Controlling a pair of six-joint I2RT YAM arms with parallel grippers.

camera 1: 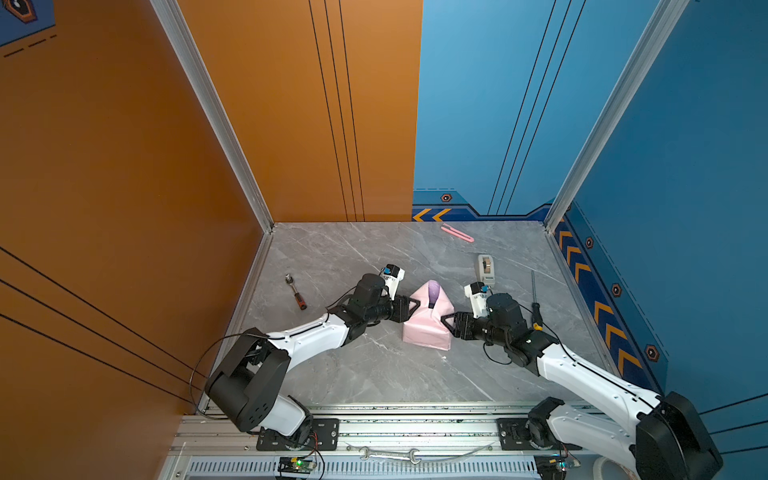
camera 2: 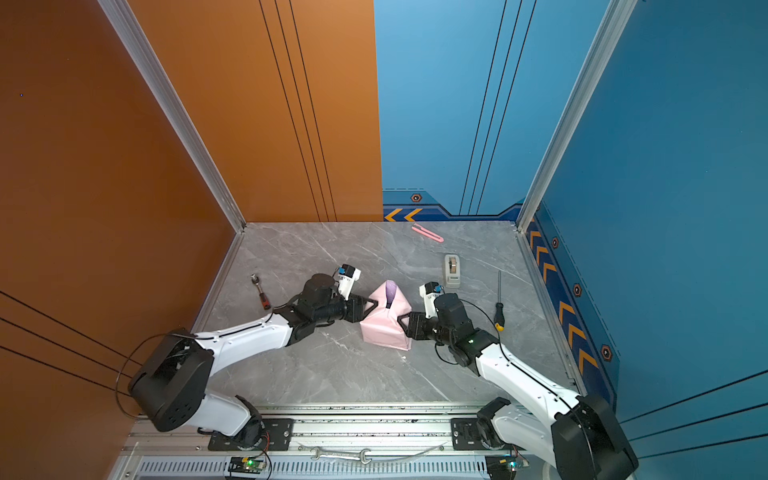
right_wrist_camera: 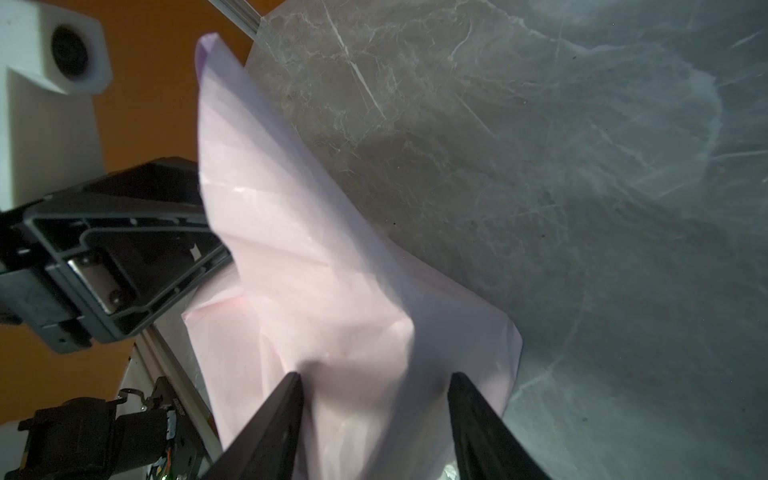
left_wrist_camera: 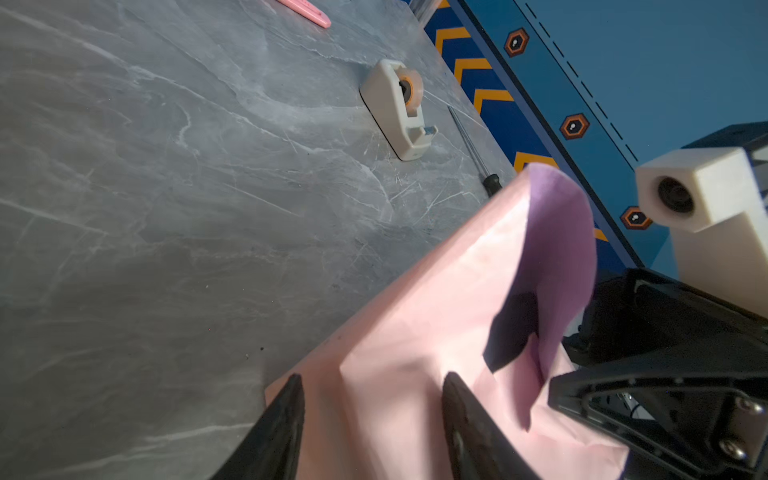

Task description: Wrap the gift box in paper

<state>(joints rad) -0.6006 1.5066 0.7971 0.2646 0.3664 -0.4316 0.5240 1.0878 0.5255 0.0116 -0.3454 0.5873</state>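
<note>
The paper (camera 1: pixel 424 332) (camera 2: pixel 384 330) lies folded round the gift box mid-table, pale pink side out. One flap stands up at the far end and shows its lilac inside (left_wrist_camera: pixel 557 232). Of the gift box only a dark patch (left_wrist_camera: pixel 513 328) (camera 1: pixel 433 306) shows through the gap under that flap. My left gripper (camera 1: pixel 415 305) (left_wrist_camera: pixel 372 378) is at the package's left side, its jaws one above the other with the paper-covered edge between them. My right gripper (camera 1: pixel 444 320) (right_wrist_camera: pixel 376 376) holds the right side the same way, its fingertips (right_wrist_camera: pixel 295 380) pressing into the paper.
A beige tape dispenser (camera 1: pixel 486 268) stands just behind the right wrist. A pink cutter (camera 1: pixel 457 232) lies by the back wall. A long screwdriver (camera 1: pixel 535 303) lies at the right and an orange-handled tool (camera 1: pixel 296 291) at the left. Walls close in three sides.
</note>
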